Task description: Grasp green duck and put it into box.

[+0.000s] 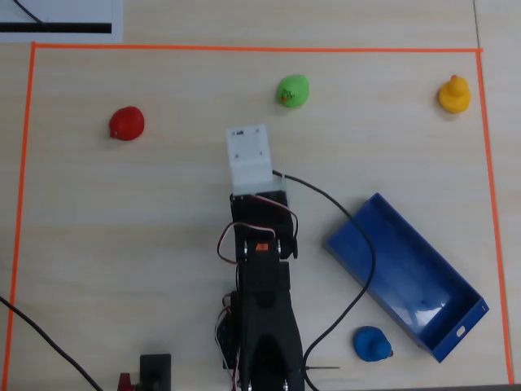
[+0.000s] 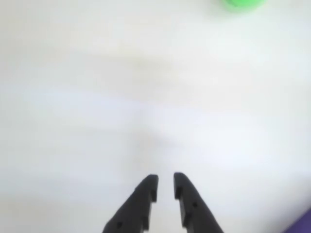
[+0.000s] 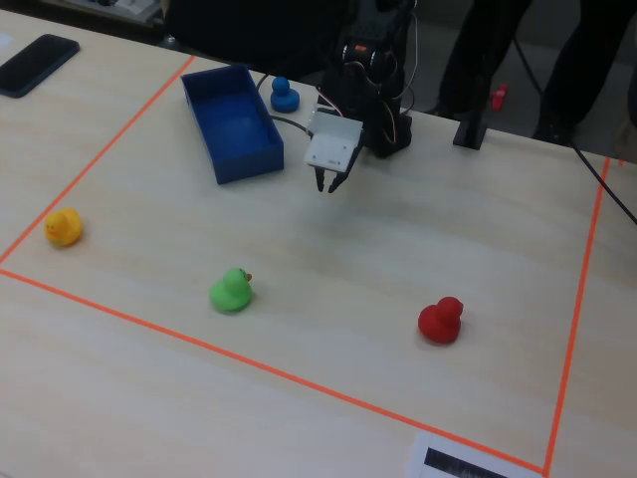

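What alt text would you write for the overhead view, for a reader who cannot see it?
A black robot arm with a white wrist block reaches up a pale wooden table toward a small green rubber duck. A long blue plastic tray lies empty to the right; red, yellow and blue ducks sit apart.

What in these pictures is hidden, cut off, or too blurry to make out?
- Green duck in the wrist view: cut off by the top edge, blurred to a green smear.
- Box in the wrist view: only a bluish corner shows at the bottom right edge.
- Hand in the overhead view: the white housing covers the fingers.
- Blue duck in the fixed view: too small for detail.
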You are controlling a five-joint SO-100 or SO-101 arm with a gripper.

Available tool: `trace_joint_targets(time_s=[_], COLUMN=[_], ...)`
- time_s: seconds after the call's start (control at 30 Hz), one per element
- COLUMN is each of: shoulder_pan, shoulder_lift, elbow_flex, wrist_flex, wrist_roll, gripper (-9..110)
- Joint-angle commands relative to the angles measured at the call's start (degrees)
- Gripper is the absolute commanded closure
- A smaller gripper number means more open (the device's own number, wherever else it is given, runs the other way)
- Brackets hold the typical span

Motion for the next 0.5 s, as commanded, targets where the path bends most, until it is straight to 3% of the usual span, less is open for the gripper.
trace_joint_targets(time_s=[0.0,0.1,0.3,0.47], shoulder_pan=[1.8,3.3,7.1,9.8], shoulder_lift=[-13.7,-21.4,-38.4,-54.1], elbow_flex=[-16.9,-21.4,-23.4,-30.3], wrist_flex=[-5.2,-16.7,-56.2,-67.9], wrist_roll=[0.9,2.2,10.9,10.5], gripper=[101,98,83,76])
